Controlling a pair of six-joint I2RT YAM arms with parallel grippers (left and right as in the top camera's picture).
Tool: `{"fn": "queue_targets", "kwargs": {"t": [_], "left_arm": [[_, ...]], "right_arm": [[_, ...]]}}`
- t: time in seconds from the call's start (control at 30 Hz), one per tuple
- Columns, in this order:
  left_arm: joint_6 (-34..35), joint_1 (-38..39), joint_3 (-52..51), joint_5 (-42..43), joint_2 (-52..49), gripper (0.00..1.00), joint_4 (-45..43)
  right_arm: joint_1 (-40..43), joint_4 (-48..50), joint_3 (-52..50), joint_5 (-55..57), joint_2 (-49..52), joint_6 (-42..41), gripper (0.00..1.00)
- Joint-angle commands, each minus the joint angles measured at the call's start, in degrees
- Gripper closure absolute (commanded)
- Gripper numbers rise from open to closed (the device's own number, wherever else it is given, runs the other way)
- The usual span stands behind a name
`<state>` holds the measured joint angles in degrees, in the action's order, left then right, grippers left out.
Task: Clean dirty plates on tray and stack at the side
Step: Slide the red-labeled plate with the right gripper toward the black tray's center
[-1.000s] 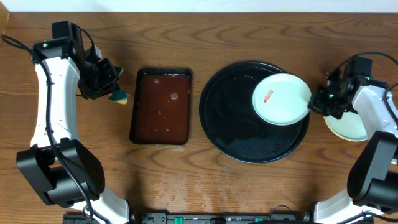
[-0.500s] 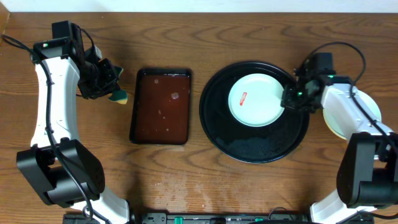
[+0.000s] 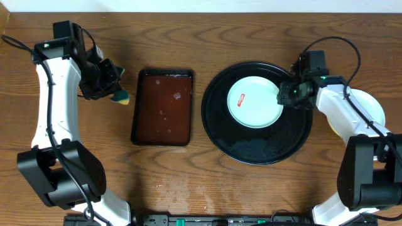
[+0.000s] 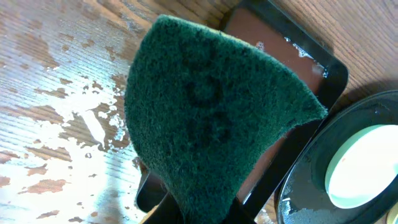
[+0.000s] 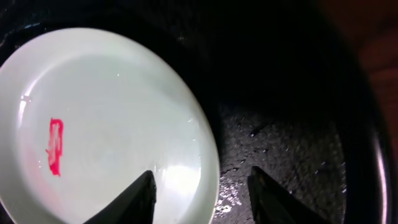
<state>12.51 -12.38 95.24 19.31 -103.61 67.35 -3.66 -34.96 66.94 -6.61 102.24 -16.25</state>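
Overhead, a mint-white plate (image 3: 254,101) lies flat inside the black tray (image 3: 251,145), toward its far side, with a red smear (image 3: 239,100) left of the plate's middle. The right gripper (image 3: 284,96) is at the plate's right rim. In the right wrist view its jaws stand apart, one finger over the plate (image 5: 106,118) and the other over the wet tray floor (image 5: 292,143). A second plate (image 3: 372,110) rests on the table (image 3: 201,37) right of the tray, partly hidden by the right arm. Left of the black tray sits a rectangular brown tray (image 3: 162,107). Further left, the left gripper (image 3: 110,88) is clamped on a green sponge (image 4: 205,124).
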Motion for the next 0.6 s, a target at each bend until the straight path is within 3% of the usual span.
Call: {"fn": "queue_targets", "kwargs": {"t": [0.0, 0.23, 0.43, 0.57], "left_arm": [[0.9, 2.0, -0.4, 0.0, -0.1, 0.92, -0.3], [0.9, 4.7, -0.4, -5.5, -0.1, 0.91, -0.4], [1.2, 5.1, -0.4, -5.5, -0.1, 0.92, -0.4], [1.2, 5.1, -0.4, -5.5, -0.1, 0.92, -0.4]], "right_arm": [[1.7, 0.1, -0.3, 0.7, -1.4, 1.6, 0.57], [0.7, 0.3, -0.4, 0.3, 0.1, 3.6, 0.64], [-0.2, 1.1, -0.4, 0.4, 1.6, 3.5, 0.77], [-0.2, 1.1, -0.4, 0.4, 3.1, 3.5, 0.76]]}}
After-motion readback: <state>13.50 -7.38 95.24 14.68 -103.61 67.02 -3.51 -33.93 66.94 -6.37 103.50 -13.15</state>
